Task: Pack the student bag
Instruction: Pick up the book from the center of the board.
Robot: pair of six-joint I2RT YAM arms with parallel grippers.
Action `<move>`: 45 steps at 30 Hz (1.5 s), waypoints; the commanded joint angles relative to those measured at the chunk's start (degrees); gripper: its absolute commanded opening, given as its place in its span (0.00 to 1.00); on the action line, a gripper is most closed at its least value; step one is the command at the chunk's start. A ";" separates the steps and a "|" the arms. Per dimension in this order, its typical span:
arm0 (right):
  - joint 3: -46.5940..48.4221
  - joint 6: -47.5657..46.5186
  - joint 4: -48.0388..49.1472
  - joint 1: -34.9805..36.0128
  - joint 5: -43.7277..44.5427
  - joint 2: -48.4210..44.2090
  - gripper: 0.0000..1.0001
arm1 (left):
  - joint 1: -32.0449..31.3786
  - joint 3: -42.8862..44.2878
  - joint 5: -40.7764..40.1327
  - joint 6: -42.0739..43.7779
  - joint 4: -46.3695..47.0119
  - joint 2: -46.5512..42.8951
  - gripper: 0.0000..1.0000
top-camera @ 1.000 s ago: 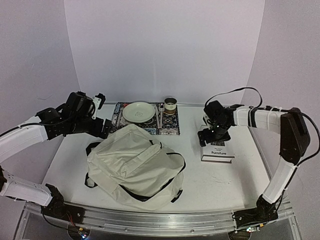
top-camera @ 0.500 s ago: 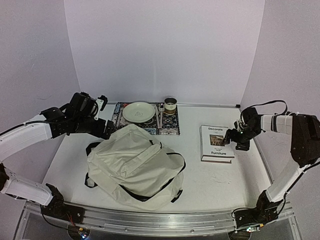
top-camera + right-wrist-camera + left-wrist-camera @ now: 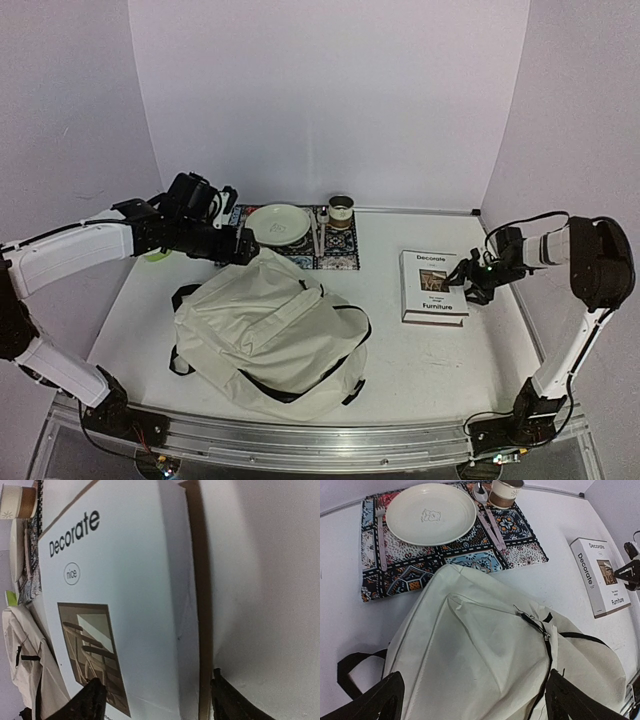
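Your left hand (image 3: pixel 470 705) gapes empty over the student bag (image 3: pixel 485 645); your right hand (image 3: pixel 157 700), part-open and gripping nothing, straddles the edge of the "Decorate" book (image 3: pixel 115 580).

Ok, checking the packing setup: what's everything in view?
student bag: one, cream with black straps, centre
book: one, white, right of the bag
placemat: one, patterned, behind the bag
plate: one, cream, on the placemat
cup: one, cream and brown, placemat's far right corner
fork: one, pale pink, left of the plate
other cutlery: count unclear, pale pink, right of the plate
left hand: one, black, open over the bag's back edge
right hand: one, black, open at the book's right edge
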 commanded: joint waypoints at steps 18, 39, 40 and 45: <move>-3.61 6.86 11.69 1.91 -18.14 0.10 0.32 | -7.70 17.86 12.46 -10.10 14.03 24.88 0.99; -7.42 23.59 30.59 8.68 -20.13 0.12 0.00 | -10.16 18.91 14.97 -16.53 23.21 31.35 0.99; -7.90 25.12 32.27 8.82 -20.32 -0.44 0.00 | -10.18 18.75 14.95 -16.81 23.60 31.36 0.99; -9.36 31.25 39.11 9.13 -21.34 -3.27 0.00 | -10.08 18.06 15.08 -18.54 26.09 31.63 0.99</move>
